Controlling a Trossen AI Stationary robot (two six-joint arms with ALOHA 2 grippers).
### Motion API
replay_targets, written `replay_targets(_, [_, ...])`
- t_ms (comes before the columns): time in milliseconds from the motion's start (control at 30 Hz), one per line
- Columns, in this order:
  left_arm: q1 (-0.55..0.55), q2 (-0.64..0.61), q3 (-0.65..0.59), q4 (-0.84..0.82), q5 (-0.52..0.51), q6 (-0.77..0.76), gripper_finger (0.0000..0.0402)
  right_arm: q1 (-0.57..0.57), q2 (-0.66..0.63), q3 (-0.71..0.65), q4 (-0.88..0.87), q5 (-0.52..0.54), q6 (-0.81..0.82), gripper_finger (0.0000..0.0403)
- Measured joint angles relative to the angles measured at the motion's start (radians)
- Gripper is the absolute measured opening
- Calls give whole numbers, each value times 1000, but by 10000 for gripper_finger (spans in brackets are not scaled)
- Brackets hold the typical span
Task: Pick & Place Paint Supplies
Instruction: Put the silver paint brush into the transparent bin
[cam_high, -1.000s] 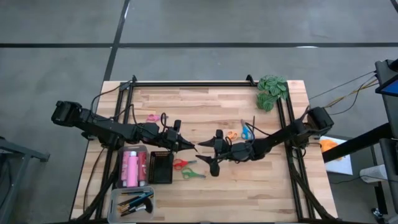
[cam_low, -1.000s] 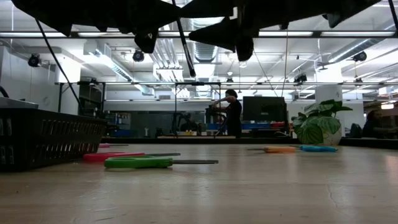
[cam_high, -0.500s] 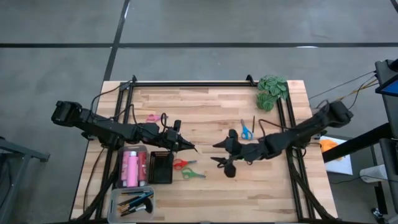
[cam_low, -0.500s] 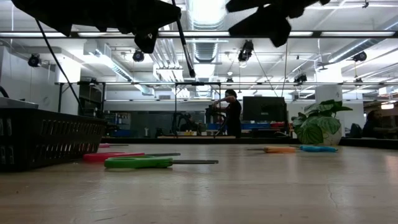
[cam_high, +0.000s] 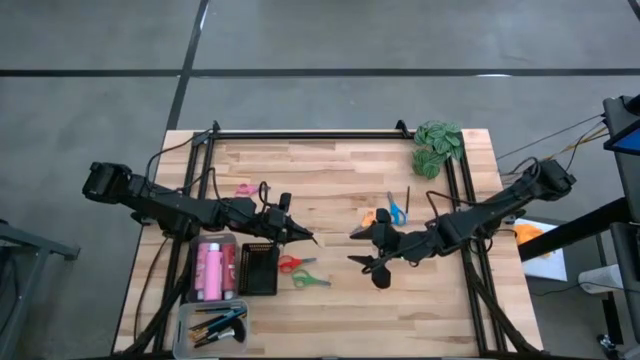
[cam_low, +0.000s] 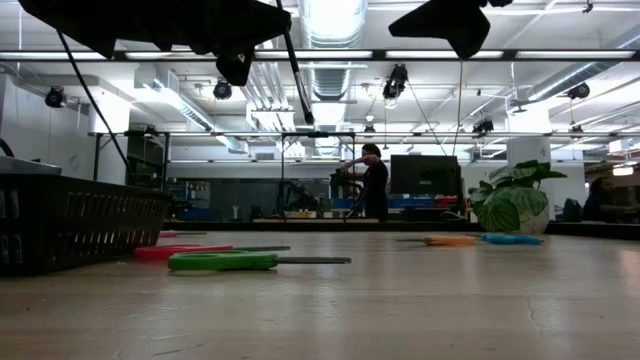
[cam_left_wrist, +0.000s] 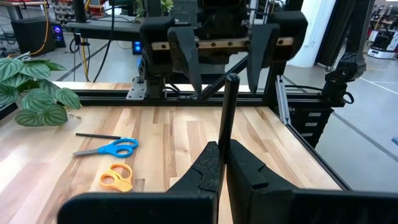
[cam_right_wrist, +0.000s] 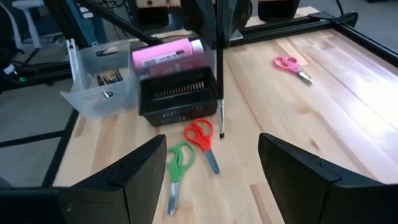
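the left gripper (cam_high: 305, 237) is hanging above the middle of the table (cam_high: 330, 165), its fingers (cam_left_wrist: 208, 168) clenched on a thin dark brush (cam_left_wrist: 227, 118) that is standing nearly upright between them, its tip pointing down toward the wood beside the black basket (cam_high: 259, 268). in the right wrist view the brush (cam_right_wrist: 219, 93) is showing as a dark vertical line just in front of that basket (cam_right_wrist: 179, 98).

the right gripper (cam_high: 363, 248) is hovering a little to the right of it, above the table, with its fingers (cam_right_wrist: 140, 171) spread apart and nothing between them.

just below the left gripper, the red scissors (cam_high: 290, 263) and the green scissors (cam_high: 310, 280) are lying side by side on the wood, right beside the black basket. the orange scissors (cam_high: 369, 216) and the blue scissors (cam_high: 396, 209) are lying close together near the right gripper, with another dark brush (cam_high: 407, 200) just beside the blue pair. the pink scissors (cam_high: 246, 188) are lying farther back on the left half, partly under the left arm.

the pink paint bottles (cam_high: 211, 271) are sitting in a clear tray (cam_high: 192, 280) to the left of the basket, and a clear bin (cam_high: 182, 330) at the front left corner is holding more brushes (cam_high: 222, 324). the green leafy clump (cam_high: 437, 146) is sitting at the far right corner.
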Motion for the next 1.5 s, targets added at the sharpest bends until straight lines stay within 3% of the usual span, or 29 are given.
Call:
replay_targets(467, [0,-19,0,-10,0,-9,5,0,5,0,0,0,-3,253])
replay_targets(633, [-11,-85,0,-64,9,-108,5,0,5,-1,0,0,-3,253])
replay_targets(767, [-26,-189,12,-230,19,-210,5,0,5,-1,0,0,-3,253])
replay_targets(933, [-85,-295,112,-513,18,-305,5,0,5,-1,0,0,-3,253])
replay_targets(1233, [-351,-297,362,-990,-6,-336,5,0,5,-1,0,0,-3,253])
replay_targets(1400, [-518,-258,452,-1172,-180,-589,5,0,5,-1,0,0,-3,253])
replay_targets(1500, [-583,-230,475,-1216,-197,-766,5,0,5,-1,0,0,-3,253])
